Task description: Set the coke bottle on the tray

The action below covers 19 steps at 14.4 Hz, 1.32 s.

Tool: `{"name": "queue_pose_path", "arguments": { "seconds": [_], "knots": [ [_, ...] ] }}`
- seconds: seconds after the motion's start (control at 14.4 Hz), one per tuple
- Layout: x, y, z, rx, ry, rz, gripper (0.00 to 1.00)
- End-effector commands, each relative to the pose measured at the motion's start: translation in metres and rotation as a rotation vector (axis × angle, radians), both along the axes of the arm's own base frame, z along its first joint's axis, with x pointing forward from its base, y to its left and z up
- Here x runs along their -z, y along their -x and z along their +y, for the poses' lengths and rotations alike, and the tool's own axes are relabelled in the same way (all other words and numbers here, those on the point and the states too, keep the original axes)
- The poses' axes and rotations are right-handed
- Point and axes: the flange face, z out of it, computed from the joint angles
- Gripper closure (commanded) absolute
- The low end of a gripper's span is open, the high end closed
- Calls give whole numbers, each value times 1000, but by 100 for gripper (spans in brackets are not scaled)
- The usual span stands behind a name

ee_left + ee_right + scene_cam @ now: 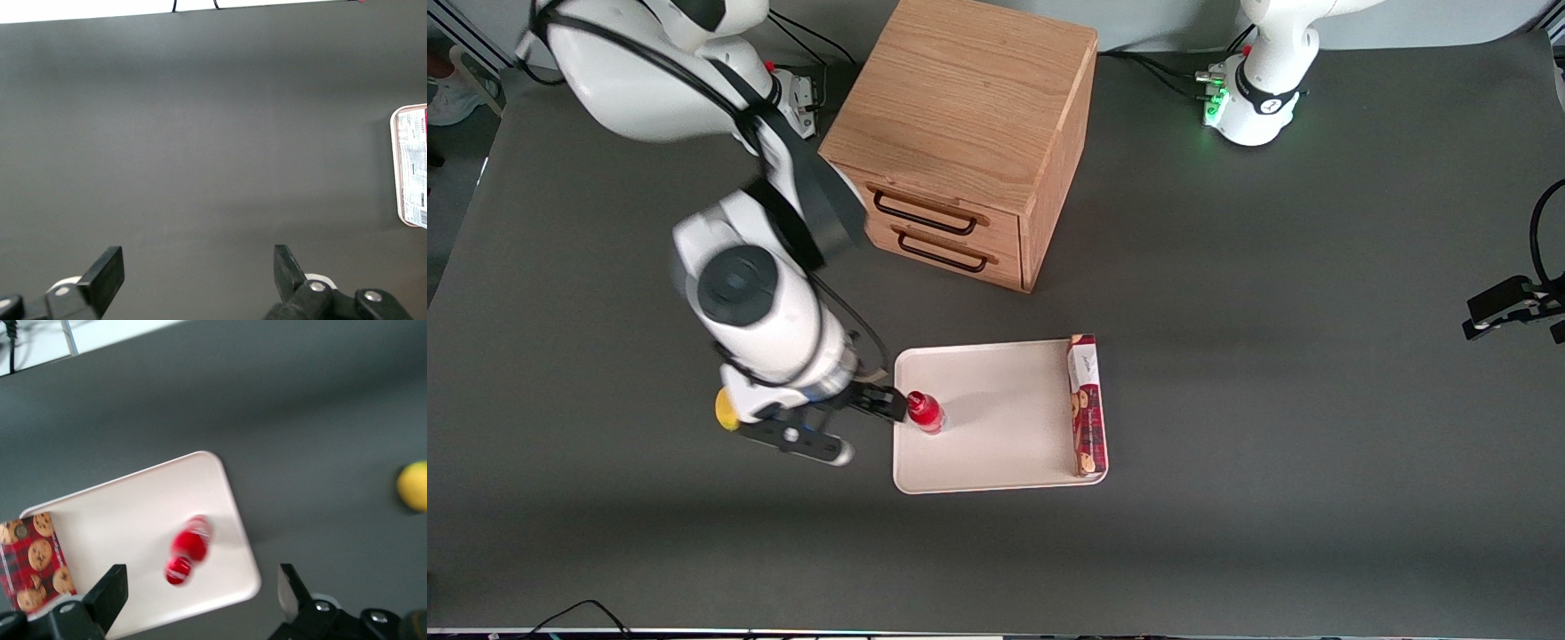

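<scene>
Dark grey table mat, wooden drawer cabinet (969, 142) at 12 o'clock from the tray (996, 449). Coke bottle (926, 412) stands upright on the cream-white tray, close to the rim on the working arm's end. Right gripper (871, 404) sits just off that rim, beside the bottle, jaws spread and released, nothing held; wrist view shows bottle (189, 549) free between the fingers (112, 590). Red biscuit box (1087, 404) lies along the tray's edge toward the parked arm's end. Yellow lemon-like fruit (727, 410) on the mat, partly hidden by the arm.
</scene>
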Motion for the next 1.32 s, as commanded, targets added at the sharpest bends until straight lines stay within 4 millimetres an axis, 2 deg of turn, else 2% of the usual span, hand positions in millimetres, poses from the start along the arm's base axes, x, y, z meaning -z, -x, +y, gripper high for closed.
{"name": "queue_pose_path", "arguments": {
  "seconds": [0.0, 0.14, 0.21, 0.35, 0.42, 0.49, 0.62, 0.69, 0.9, 1.25],
  "knots": [
    [-117, 49, -73, -133, 99, 17, 0],
    [-166, 80, -137, -181, 55, 107, 0],
    [-179, 91, -173, -172, 66, 134, 0],
    [-170, 106, -224, -205, 63, 177, 0],
    [-160, 113, -248, -172, 49, 167, 0],
    [-142, 120, -260, -153, 49, 148, 0],
    [-99, 138, -278, -170, 46, 73, 0],
    [-90, 147, -286, -164, 23, 47, 0],
    [-106, 140, -287, -165, 4, 17, 0],
    [-129, 123, -287, -160, -17, 71, 0]
  ]
}}
